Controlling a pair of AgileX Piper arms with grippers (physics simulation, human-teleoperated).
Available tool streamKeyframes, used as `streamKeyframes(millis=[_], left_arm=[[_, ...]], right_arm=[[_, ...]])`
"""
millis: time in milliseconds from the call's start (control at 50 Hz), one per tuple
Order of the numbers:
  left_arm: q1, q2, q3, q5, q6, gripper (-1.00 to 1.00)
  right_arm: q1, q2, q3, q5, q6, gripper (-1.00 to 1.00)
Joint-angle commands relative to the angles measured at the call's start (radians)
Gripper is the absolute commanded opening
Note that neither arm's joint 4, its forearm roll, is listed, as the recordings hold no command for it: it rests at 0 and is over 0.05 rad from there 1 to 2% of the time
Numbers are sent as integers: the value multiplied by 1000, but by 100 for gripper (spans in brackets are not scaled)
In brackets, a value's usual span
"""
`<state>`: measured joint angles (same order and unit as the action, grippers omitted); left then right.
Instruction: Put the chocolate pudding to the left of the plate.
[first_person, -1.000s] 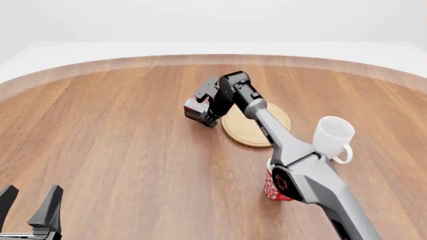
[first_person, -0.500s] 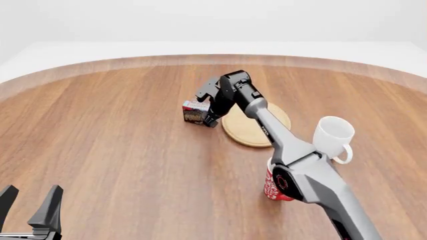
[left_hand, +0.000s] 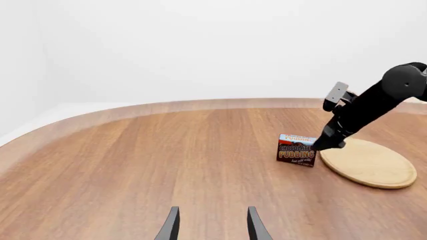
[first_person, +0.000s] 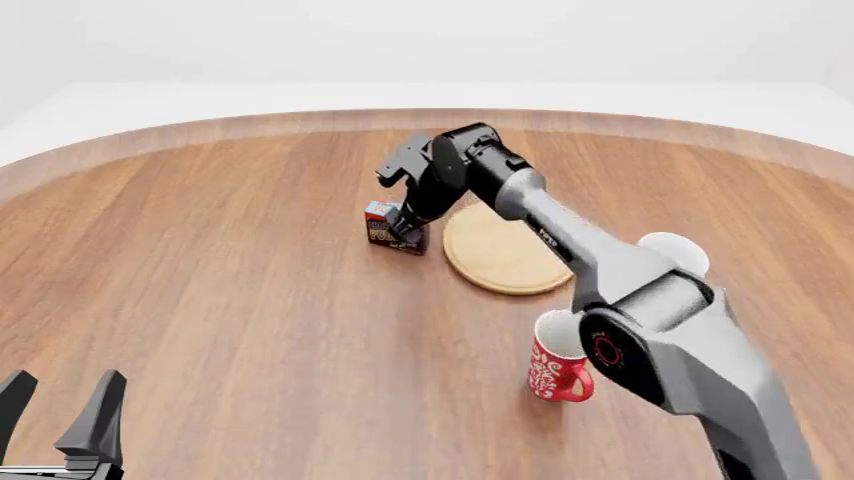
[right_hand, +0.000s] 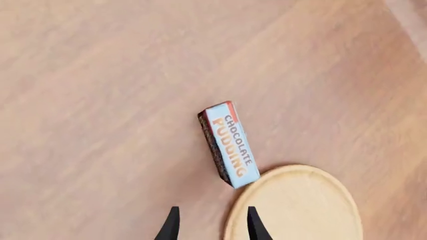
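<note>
Brown chocolate pudding (first_person: 390, 227) stands on the tabletop (first_person: 240, 300) just beside the plate (first_person: 507, 250), free of the right jaws (right_hand: 210, 225) above. Both pairs of jaws are apart and empty.

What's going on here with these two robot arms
The right gripper is open and raised just above the chocolate pudding, which stands upright on the table immediately left of the plate, so the box looks released where the task wants it. The left gripper sits open at the near edge, holding nothing. A red patterned mug and a white mug, partly hidden behind the right arm, stand untouched on the right.
</note>
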<state>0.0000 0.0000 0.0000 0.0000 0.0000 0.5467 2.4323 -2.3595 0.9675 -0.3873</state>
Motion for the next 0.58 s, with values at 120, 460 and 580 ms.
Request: streamKeyframes(millis=[120, 460, 580], left_arm=[[0, 0, 0, 0, 0, 100], [0, 0, 0, 0, 0, 100], [0, 0, 0, 0, 0, 100]], right_arm=[[106, -515, 847, -486, 174, 100], [189, -979, 1390, -806, 336, 100], [219, -1080, 1507, -837, 357, 100]])
